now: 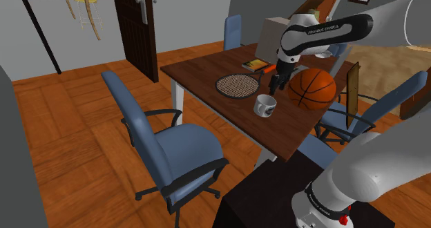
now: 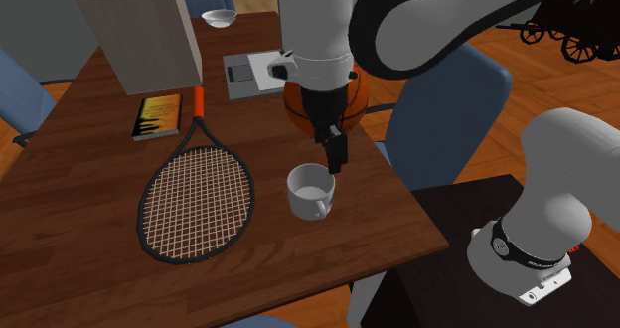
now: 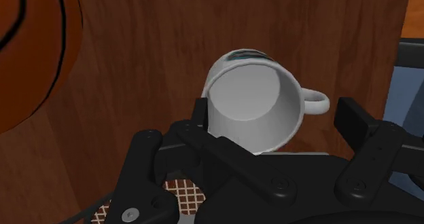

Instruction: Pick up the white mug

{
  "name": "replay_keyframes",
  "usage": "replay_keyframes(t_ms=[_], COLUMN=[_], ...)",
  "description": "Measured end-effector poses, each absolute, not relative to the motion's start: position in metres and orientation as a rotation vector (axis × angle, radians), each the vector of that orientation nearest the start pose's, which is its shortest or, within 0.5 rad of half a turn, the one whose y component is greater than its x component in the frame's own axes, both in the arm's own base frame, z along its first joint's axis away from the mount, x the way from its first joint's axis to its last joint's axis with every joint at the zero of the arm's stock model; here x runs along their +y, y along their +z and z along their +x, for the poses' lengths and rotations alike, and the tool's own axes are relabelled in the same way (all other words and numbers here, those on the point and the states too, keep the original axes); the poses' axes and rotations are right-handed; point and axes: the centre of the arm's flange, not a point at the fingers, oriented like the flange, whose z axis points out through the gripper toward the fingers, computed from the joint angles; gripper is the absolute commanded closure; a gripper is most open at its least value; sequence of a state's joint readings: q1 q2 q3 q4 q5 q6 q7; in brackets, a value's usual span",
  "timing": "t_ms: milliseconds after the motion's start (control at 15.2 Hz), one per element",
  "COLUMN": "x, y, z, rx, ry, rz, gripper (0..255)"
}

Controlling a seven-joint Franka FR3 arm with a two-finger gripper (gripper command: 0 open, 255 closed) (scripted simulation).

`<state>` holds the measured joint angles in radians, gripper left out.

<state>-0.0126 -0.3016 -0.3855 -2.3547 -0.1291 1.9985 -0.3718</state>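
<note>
- One white mug stands upright on the table, between the racket and the basketball.
- From the wrist view I see its inside, empty.
- My gripper hangs above and to one side of it, fingers apart, not clamped.
- My second exterior view adds a small bowl at the table's far end; I cannot see into it.

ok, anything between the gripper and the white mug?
Nothing. In the wrist view the mug shows between the fingers of the open gripper, the basketball and racket clear of it.
</note>
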Motion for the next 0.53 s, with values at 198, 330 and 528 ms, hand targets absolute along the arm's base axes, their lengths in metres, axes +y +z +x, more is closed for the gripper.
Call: replay_keyframes(t_ms=[198, 330, 528], x=[-0.209, -0.229, -0.235], y=[0.405, 0.388, 0.369], z=[0.426, 0.435, 0.442], rx=[-0.090, -0.096, -0.101], ry=[0.108, 0.109, 0.110], rz=[-3.101, -3.092, -3.087], gripper=[0, 0, 0])
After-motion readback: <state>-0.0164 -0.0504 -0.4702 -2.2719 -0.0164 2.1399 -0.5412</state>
